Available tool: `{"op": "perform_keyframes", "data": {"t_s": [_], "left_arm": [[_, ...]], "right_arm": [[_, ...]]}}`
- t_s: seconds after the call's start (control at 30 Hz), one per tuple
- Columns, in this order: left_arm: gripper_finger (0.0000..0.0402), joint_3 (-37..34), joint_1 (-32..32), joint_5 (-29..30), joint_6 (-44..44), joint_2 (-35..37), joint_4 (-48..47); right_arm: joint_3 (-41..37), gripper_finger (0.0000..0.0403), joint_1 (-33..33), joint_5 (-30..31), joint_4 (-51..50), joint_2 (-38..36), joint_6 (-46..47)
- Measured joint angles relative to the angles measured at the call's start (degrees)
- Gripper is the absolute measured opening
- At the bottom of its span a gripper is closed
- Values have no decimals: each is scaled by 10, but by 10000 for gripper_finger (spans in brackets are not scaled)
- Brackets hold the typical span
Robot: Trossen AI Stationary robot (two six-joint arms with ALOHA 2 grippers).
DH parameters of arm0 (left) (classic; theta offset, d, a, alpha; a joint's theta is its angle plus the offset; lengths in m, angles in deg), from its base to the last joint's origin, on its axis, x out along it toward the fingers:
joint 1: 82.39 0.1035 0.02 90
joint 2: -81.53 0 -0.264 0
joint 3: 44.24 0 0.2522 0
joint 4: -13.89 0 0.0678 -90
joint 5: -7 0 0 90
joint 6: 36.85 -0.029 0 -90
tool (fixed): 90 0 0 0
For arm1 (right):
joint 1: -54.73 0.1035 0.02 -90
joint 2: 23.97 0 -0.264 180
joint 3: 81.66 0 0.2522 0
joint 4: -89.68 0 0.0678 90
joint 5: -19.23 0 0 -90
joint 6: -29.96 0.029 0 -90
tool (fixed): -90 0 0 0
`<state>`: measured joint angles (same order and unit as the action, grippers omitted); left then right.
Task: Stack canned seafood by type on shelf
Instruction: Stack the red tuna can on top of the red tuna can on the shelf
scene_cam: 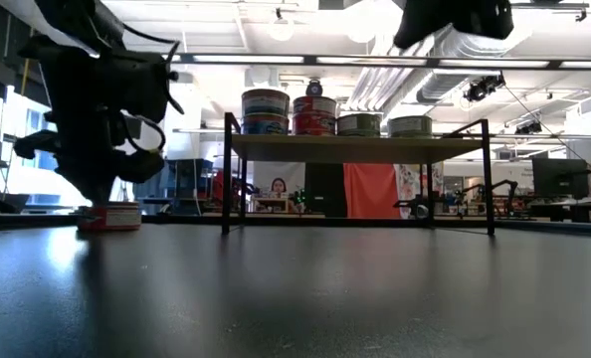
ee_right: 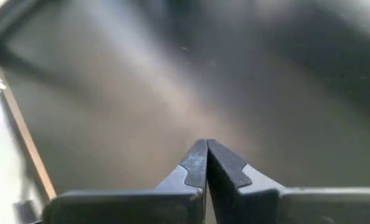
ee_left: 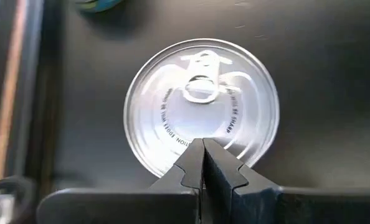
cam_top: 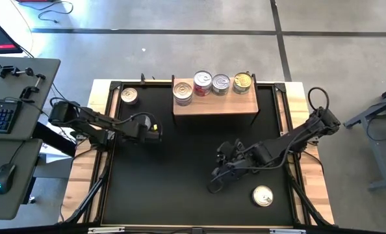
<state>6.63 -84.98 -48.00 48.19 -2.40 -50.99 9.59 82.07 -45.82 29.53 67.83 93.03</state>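
Shelf [cam_top: 216, 105] sits upper centre of the high view with 4 tin positions on top; the leftmost [cam_top: 182, 91] is a stack of 2. Left hand [cam_top: 155, 128], fingers shut and empty, hangs at left-centre of the black surface [cam_top: 180, 169]; loose tin [cam_top: 128, 96] upper left. Right hand [cam_top: 214, 187], also shut and empty, is lower centre, with a silver-lidded tin [cam_top: 263, 195] lower right.

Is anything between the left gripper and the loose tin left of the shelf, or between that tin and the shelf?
Another tin is between the left gripper and the loose tin. The shut left gripper points straight at the round silver pull-tab tin, with the loose tin near it, at the upper left. Bare mat separates the loose tin from the light-brown wooden shelf.
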Motion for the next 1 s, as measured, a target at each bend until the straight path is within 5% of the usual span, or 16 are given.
{"op": "perform_keyframes", "data": {"t_s": [0.33,0.67,1.0], "left_arm": [[0,1,-100,-15,83,-2,94],[0,8,-188,-18,49,-80,415],[0,182,-204,-42,-105,-243,494]], "right_arm": [[36,0,13,69,4,-75,-3],[54,0,-13,138,-14,-156,-66],[54,0,-40,141,-45,-172,-79]]}}
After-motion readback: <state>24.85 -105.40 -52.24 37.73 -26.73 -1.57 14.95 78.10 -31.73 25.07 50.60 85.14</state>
